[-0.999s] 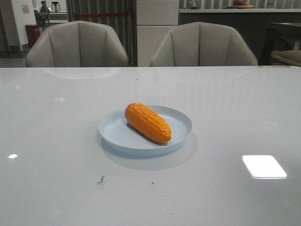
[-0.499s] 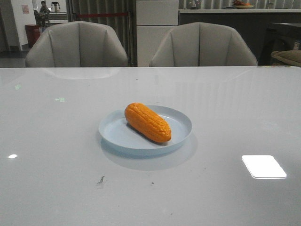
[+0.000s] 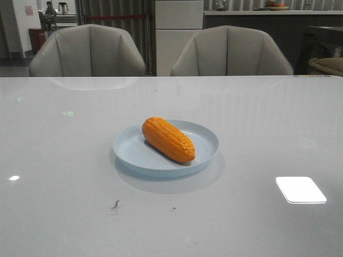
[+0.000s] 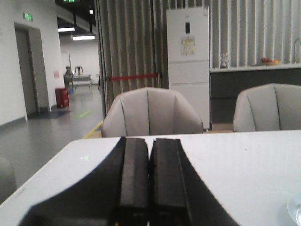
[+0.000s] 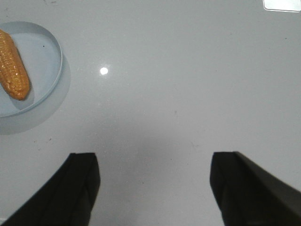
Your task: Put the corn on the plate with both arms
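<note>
The orange corn [image 3: 168,139] lies on the pale blue plate [image 3: 206,140] at the middle of the table, its tapered end towards the front right. Neither arm shows in the front view. In the right wrist view the corn [image 5: 13,68] and the plate [image 5: 49,44] sit far off to one side of my right gripper [image 5: 153,162], which is wide open and empty above bare table. My left gripper [image 4: 150,143] is shut and empty, its fingers level over the table and pointing at the chairs. A sliver of the plate's rim [image 4: 295,212] shows at that view's edge.
Two grey chairs [image 3: 88,51] [image 3: 231,52] stand behind the table's far edge. A bright light reflection [image 3: 300,189] lies on the glossy white table [image 3: 64,176] at the front right. Small dark specks [image 3: 115,204] lie near the front.
</note>
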Action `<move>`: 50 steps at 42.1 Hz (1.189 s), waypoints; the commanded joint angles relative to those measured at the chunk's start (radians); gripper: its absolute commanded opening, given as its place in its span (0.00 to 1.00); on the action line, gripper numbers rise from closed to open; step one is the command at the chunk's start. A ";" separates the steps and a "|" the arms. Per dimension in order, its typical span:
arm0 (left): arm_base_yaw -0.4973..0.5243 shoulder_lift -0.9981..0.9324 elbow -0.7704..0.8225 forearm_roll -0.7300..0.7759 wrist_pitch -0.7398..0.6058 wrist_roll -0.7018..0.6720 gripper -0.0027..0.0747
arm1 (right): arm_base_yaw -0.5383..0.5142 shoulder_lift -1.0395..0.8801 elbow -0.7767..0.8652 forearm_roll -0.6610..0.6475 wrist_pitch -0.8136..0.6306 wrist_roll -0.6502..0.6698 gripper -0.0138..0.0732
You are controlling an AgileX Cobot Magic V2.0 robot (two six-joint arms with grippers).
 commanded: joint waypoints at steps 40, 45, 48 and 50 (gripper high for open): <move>-0.003 0.002 0.003 -0.007 0.058 -0.005 0.15 | -0.007 -0.003 -0.029 -0.002 -0.042 -0.009 0.84; -0.003 0.002 0.003 -0.007 0.058 -0.005 0.15 | -0.007 -0.017 -0.027 -0.051 -0.039 -0.011 0.84; -0.003 0.002 0.003 -0.007 0.058 -0.005 0.15 | -0.007 -0.046 -0.027 -0.070 -0.045 -0.010 0.82; -0.003 0.002 0.003 -0.007 0.058 -0.005 0.15 | -0.007 -0.078 -0.026 -0.079 -0.056 -0.014 0.76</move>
